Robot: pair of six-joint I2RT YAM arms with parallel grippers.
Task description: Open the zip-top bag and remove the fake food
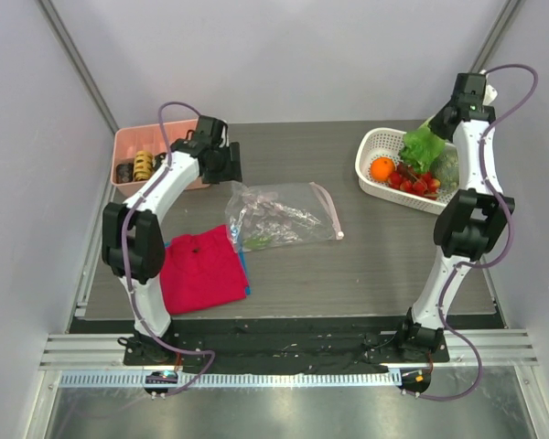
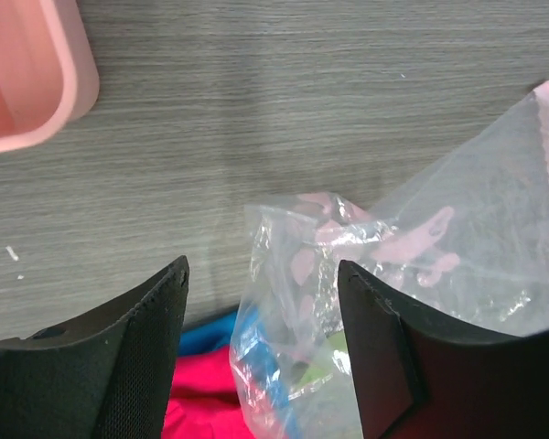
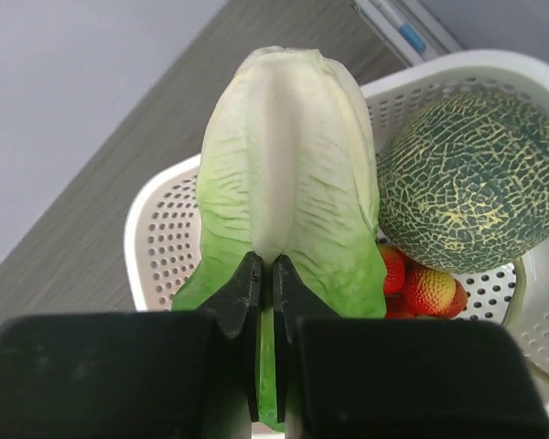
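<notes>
Nearest the arm bases, a red cloth [image 1: 201, 270] lies on the grey, wood-grained worktop [image 1: 375, 265], with a blue edge [image 1: 246, 274] showing under its right side. Just beyond, at mid-worktop, lies the bag [image 1: 284, 215]. It is clear, crinkled film, lying flat, with a pale pink zip strip [image 1: 328, 210] along its right edge and faint pink print. A small green piece [image 1: 256, 242] shows through the film at the near left corner. Whether the zip is parted cannot be told. The bag's left end lies over the cloth's far right corner.

The left tool [image 2: 261, 274] hangs over that end with its black fingers [image 2: 146, 338] wide apart, gripping nothing. The crumpled film sits between and below them.

At the far left, a smooth pink tray [image 1: 125, 137] with rounded corners holds small brown, yellow and black rolls [image 1: 142, 166]. At the far right stands a white perforated basket [image 1: 364, 169]. In it lie an orange [image 1: 382, 168], pebbly red berries [image 1: 417, 182] and a round green melon [image 3: 471, 178] with a netted rind.

The right tool [image 3: 265, 270], above the basket, is closed narrowly on the middle of a cabbage [image 3: 284, 155]. The cabbage is pale-ribbed with veined green leaves, and it hides part of the basket's floor.
</notes>
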